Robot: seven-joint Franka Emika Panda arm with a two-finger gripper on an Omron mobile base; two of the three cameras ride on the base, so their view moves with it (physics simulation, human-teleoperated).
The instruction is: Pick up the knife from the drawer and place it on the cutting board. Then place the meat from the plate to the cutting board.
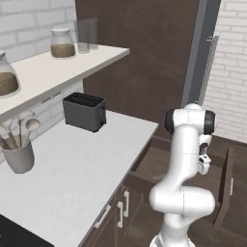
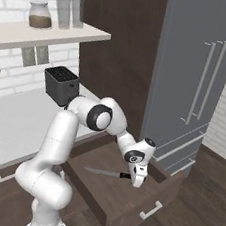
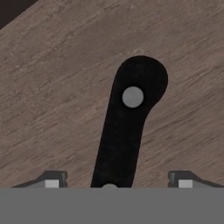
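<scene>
Left base view: arm rises at lower right, elbow bent, forearm pointing down into the open drawer (image 1: 159,166) below the counter (image 1: 72,164) edge. Toaster (image 1: 84,112) sits at the back of the counter, utensil pot (image 1: 18,155) at left, jars on the shelf (image 1: 53,67) above. Hand is masked by the arm's own links here; finger state can't be read from this side.

Right base view: drawer pulled fully out, front panel w/ silver bar handle facing the cam. Knife (image 2: 108,173) lies flat on the drawer floor, blade pointing left, black handle at the right end. Gripper (image 2: 137,184) hangs straight down, directly over the handle end, tips low inside the drawer. Fridge (image 2: 200,81) stands behind.

Hand view: knife handle (image 3: 127,127) runs up from bottom centre w/ a silver rivet, flat on the wood grain. Fingertips (image 3: 51,181) stand wide, one each side of the handle, clear gap both sides, nothing gripped yet.

Handling, judged: knife looks rigid, light and slim. Blade is thin, smooth metal, poor for pads. Take it on the handle, across the narrow width, near the rivet. Handle lies flush w/ the floor, so tips probably need to reach nearly to the wood before closing. Long blade overhangs to one side, so expect some droop or twist on lift; grip firmly.
</scene>
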